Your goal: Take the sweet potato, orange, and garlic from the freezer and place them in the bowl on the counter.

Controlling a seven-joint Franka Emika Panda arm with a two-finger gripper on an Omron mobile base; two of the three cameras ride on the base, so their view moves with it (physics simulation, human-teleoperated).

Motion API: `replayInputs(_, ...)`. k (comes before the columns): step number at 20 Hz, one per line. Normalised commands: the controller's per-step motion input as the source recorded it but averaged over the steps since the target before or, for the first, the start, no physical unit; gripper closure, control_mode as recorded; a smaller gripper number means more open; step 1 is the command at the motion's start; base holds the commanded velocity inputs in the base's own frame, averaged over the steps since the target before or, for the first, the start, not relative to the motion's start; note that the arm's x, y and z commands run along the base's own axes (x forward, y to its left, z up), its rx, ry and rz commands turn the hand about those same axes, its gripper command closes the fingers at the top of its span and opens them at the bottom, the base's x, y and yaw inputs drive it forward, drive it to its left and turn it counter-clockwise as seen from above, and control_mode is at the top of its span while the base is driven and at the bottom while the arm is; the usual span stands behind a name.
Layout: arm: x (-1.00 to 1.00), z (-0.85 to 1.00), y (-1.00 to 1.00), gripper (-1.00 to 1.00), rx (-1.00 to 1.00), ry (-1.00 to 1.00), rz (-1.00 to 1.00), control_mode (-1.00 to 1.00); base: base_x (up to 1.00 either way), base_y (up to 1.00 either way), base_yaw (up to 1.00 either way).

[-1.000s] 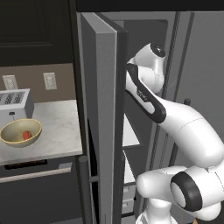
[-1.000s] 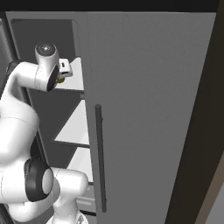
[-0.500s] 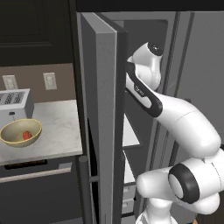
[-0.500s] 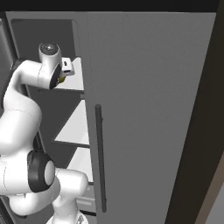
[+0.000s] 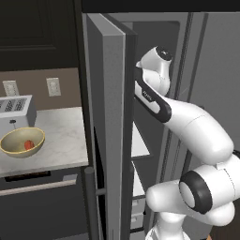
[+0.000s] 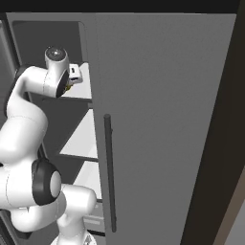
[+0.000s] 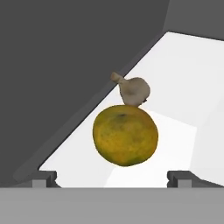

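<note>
In the hand view the yellow-olive orange (image 7: 125,134) rests on a white freezer shelf (image 7: 183,78), with the pale garlic (image 7: 133,90) touching it just behind. My gripper (image 7: 112,178) is open, its two fingertips (image 7: 43,177) low on either side of the orange and slightly short of it. From the right base camera, my hand reaches in over the upper shelf (image 6: 82,86) of the freezer (image 6: 62,119). The reddish sweet potato (image 5: 29,145) lies in the pale yellow bowl (image 5: 11,146) on the counter (image 5: 61,138).
The open freezer door (image 5: 108,117) stands edge-on between my arm and the counter. A silver toaster (image 5: 14,110) sits behind the bowl. The shut grey fridge door (image 6: 162,119) with its long handle (image 6: 110,172) is on the right. Lower shelves and drawers lie below my arm.
My arm has stretched further up and into the freezer, bringing the hand closer to the upper shelf. The jaws have stayed open; bowl and sweet potato are unmoved.
</note>
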Motion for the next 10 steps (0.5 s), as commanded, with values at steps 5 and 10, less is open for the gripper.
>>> replayInputs(5,0.11,-0.09,0.07,-1.00,0.00,0.00,0.00,-1.00,0.00,0.00,0.00)
replayInputs(10,0.20,0.00,0.00,-1.00,0.00,0.00,0.00,-1.00,0.00,0.00,0.00)
